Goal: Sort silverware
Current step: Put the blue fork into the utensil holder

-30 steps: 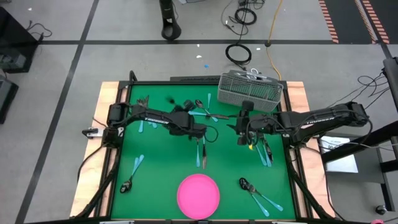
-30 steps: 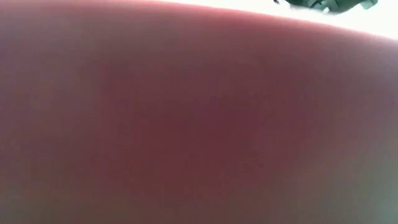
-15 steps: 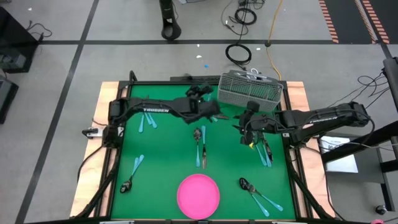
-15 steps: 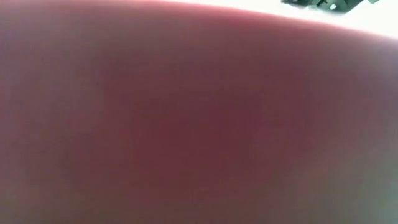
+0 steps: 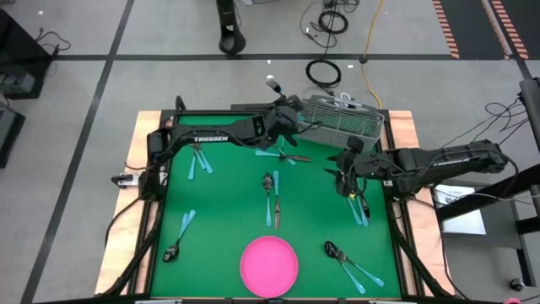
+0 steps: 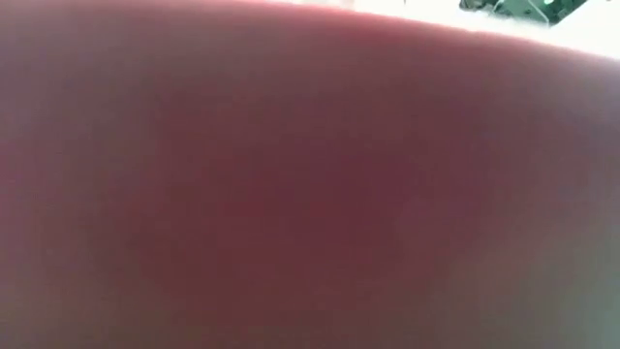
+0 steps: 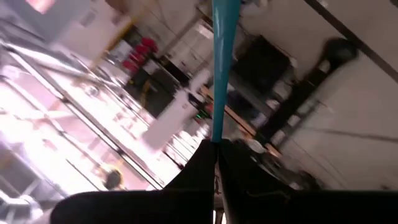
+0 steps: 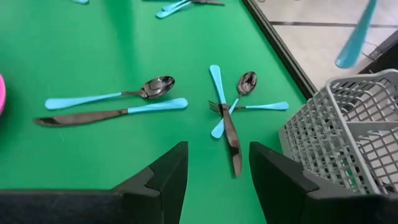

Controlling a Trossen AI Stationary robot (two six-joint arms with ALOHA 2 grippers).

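Observation:
My left gripper (image 5: pixel 293 118) is raised at the table's far side, just left of the grey mesh basket (image 5: pixel 339 122), shut on a light-blue-handled utensil (image 7: pixel 222 68). Its blurred handle (image 8: pixel 356 38) shows above the basket (image 8: pixel 348 134) in the right wrist view. My right gripper (image 5: pixel 346 171) hangs open above the mat's right part, touching nothing. More silverware lies flat on the green mat: a pair (image 5: pixel 271 196) in the middle, a pair (image 5: pixel 199 160) at the left, and a crossed cluster (image 8: pixel 229 115) in front of my right gripper (image 8: pixel 217 171). My left gripper pinches the narrow end of the utensil's blue handle (image 7: pixel 216 134) between its two fingertips. The handle runs on straight out past the fingertips, along their line, widening toward its free end. The utensil's head sticks out behind the fingers. The utensil is lifted clear of the table.
A round pink plate (image 5: pixel 269 265) sits at the near edge and blocks the whole low view. Utensils also lie at the near left (image 5: pixel 180 236), the near right (image 5: pixel 350 265) and the right (image 5: pixel 361 207). A spoon (image 8: pixel 112 94) and a knife (image 8: pixel 109 113) lie side by side.
My left gripper has risen from the mat's middle and gone toward the far edge and the basket, tipping from a slant to nearly level, with the utensil lifted clear. My right gripper has drawn back a little toward the table's right edge, still open.

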